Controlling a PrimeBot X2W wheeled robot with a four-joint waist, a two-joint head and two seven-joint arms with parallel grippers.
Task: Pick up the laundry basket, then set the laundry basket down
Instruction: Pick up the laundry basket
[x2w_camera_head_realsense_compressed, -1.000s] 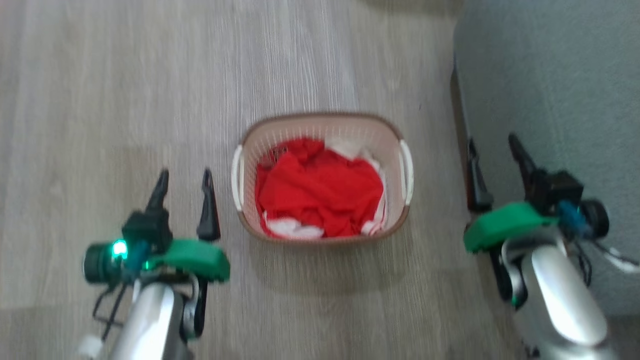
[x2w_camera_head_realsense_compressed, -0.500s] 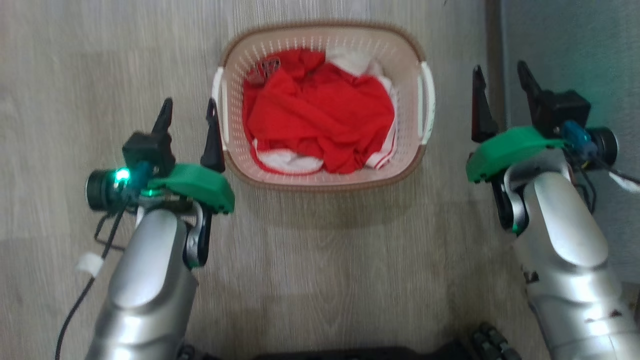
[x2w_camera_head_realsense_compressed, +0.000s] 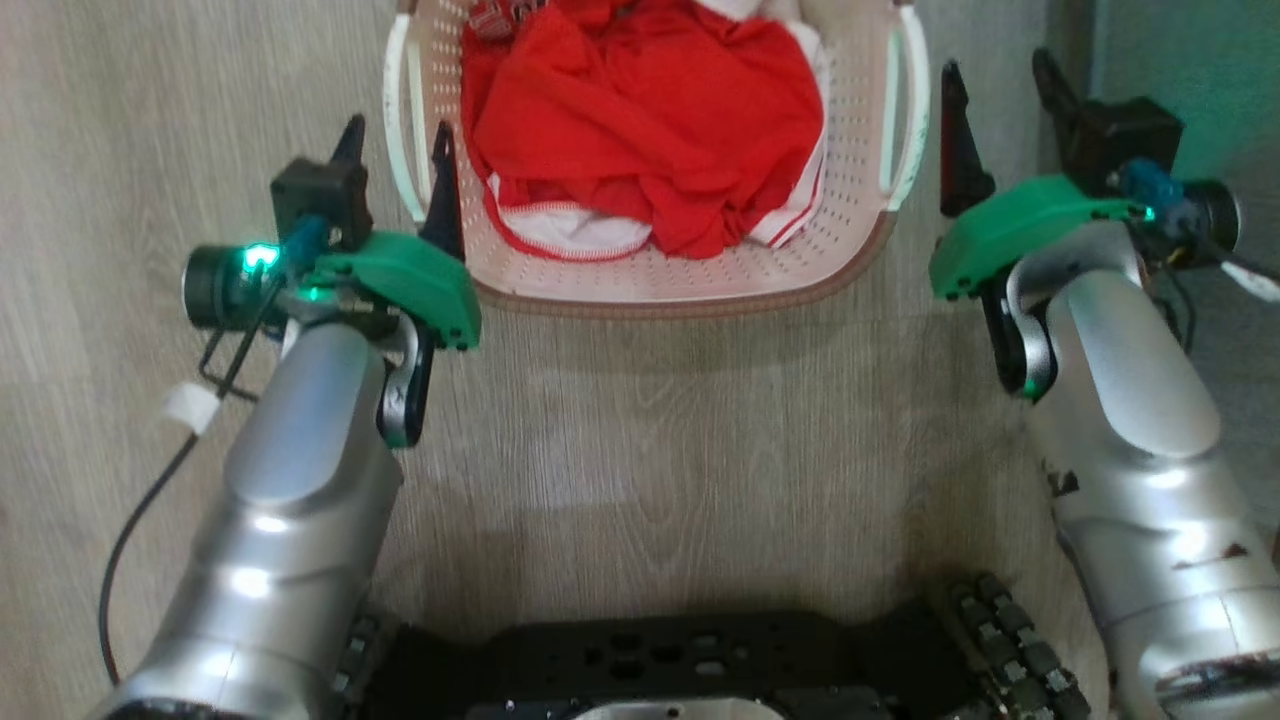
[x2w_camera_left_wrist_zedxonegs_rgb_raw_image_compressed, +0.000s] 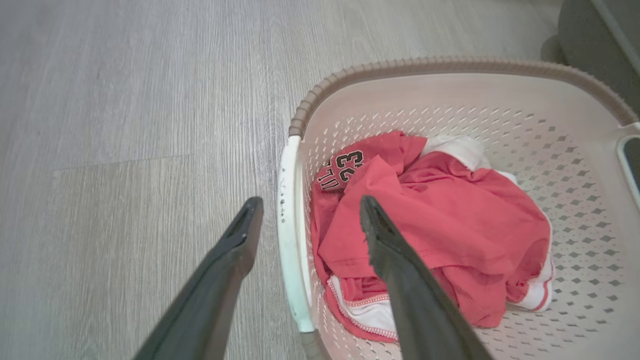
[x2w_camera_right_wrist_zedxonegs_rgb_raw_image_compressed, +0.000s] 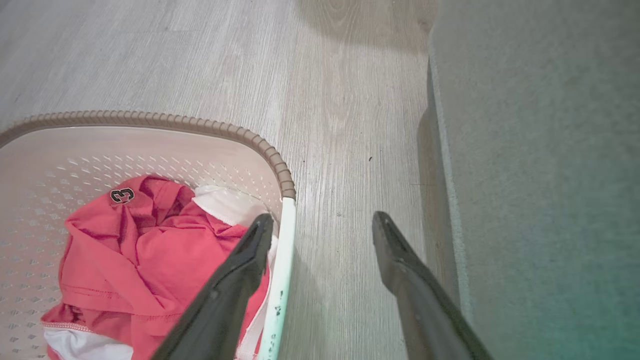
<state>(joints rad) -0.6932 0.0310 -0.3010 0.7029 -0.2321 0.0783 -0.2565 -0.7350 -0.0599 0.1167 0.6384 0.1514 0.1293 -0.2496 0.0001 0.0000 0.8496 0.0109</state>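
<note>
The laundry basket stands on the wood-look floor straight ahead of my base, with red and white clothes heaped inside it. My left end effector is spread open across the basket's left handle: one finger is outside over bare floor, the other inside the rim above the clothes. That side has open floor well beyond it. My right end effector is also open. In the right wrist view the right handle lies in the gap, close against the inner finger. The outer finger is near the straight edge of a grey fabric-covered block, so only a narrow strip of floor remains there. I cannot tell whether any finger touches a handle.

Half a second ago my head camera sat higher and showed the whole basket. Both end effectors were then short of the handles, with the left inner finger just outside the rim.
</note>
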